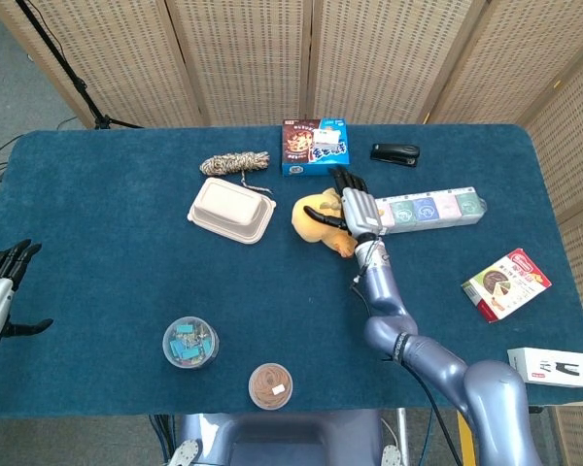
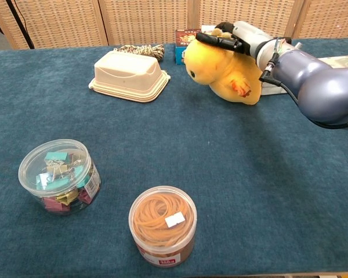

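Head view. We log one yellow plush duck toy with orange feet point(image 1: 321, 221), lying near the middle of the blue cloth-covered surface point(image 1: 107, 282), a little toward two o'clock. The right robot hand point(image 1: 356, 206) rests over its three-o'clock side, dark fingers laid on the plush. At nine o'clock of the toy sits a beige lidded food container point(image 1: 231, 210); at twelve o'clock a blue snack box point(image 1: 315, 147); at three o'clock a long strip of pastel packets point(image 1: 432, 209). The left robot hand point(image 1: 0, 291) hangs at the surface's nine-o'clock edge, fingers spread, holding nothing.

Chest view. The same toy point(image 2: 223, 66) lies on its side, and the right robot hand point(image 2: 229, 36) rests across the top, fingers open. Toward six o'clock stand a clear tub of binder clips point(image 2: 59, 176) and a clear tub of rubber bands point(image 2: 162, 224).

Handling note. We judge the toy light, soft and compressible, not fragile and not slippery. The rounded body gives the fullest hold; the head or feet would likely let it sag.
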You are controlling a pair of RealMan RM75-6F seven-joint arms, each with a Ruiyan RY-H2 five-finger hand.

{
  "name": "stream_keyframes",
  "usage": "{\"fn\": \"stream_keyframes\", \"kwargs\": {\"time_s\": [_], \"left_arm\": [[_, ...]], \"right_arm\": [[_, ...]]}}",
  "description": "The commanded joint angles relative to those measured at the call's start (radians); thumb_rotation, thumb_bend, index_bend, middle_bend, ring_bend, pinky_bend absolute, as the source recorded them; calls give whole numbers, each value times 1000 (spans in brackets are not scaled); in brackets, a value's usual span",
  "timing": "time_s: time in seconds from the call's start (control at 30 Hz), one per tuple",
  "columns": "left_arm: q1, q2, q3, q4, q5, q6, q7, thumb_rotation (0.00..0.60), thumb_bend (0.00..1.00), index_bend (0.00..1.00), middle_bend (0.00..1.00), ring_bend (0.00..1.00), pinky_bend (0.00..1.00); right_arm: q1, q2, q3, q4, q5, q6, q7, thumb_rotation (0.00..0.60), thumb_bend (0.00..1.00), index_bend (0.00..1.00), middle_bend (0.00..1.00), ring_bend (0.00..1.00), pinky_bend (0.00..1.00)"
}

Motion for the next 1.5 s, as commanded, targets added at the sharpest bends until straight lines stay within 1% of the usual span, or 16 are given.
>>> {"fn": "stream_keyframes", "kwargs": {"time_s": [0.03, 0.27, 0.43, 0.57, 0.7, 0.77, 0.9, 0.97, 1.1, 1.23, 1.37, 1.5], "left_arm": [[2, 3, 1, 1, 4, 3, -8, 600, 0, 0, 0, 0, 0], [10, 10, 6, 2, 25, 13, -28, 600, 0, 0, 0, 0, 0], [16, 15, 12, 2, 43, 22, -41, 600, 0, 0, 0, 0, 0], [21, 16, 17, 5, 57, 31, -47, 600, 0, 0, 0, 0, 0], [26, 14, 22, 4, 69, 39, -42, 600, 0, 0, 0, 0, 0], [29, 12, 26, 2, 76, 43, -35, 600, 0, 0, 0, 0, 0], [35, 7, 32, -2, 88, 55, -20, 600, 0, 0, 0, 0, 0], [39, 3, 36, -3, 93, 62, -10, 600, 0, 0, 0, 0, 0], [46, -6, 43, -7, 102, 74, 14, 600, 0, 0, 0, 0, 0], [55, -19, 49, -9, 110, 90, 42, 600, 0, 0, 0, 0, 0], [65, -36, 50, -9, 111, 111, 69, 600, 0, 0, 0, 0, 0], [79, -58, 41, -5, 104, 151, 103, 600, 0, 0, 0, 0, 0]], "right_arm": [[-2, 24, -3, -78, -8, 38, -36, 102, 0, 0, 0, 0, 0], [-39, 92, -13, -248, 4, 101, -126, 101, 0, 0, 0, 0, 0], [-91, 168, -50, -354, -12, 162, -207, 102, 0, 0, 0, 0, 0], [-162, 260, -109, -444, -72, 242, -261, 101, 0, 0, 0, 0, 0], [-236, 354, -157, -542, -94, 313, -343, 96, 0, 0, 0, 0, 0], [-279, 409, -190, -596, -107, 350, -397, 92, 0, 0, 0, 0, 0], [-364, 511, -245, -698, -121, 409, -451, 85, 0, 0, 0, 0, 0], [-408, 561, -269, -741, -134, 438, -448, 87, 0, 0, 0, 0, 0], [-488, 646, -313, -795, -170, 492, -414, 86, 0, 0, 0, 0, 0], [-569, 713, -357, -827, -205, 548, -371, 86, 0, 0, 0, 0, 0], [-661, 752, -399, -823, -244, 627, -301, 85, 0, 0, 0, 0, 0], [-738, 754, -433, -780, -287, 703, -249, 86, 0, 0, 0, 0, 0]]}}
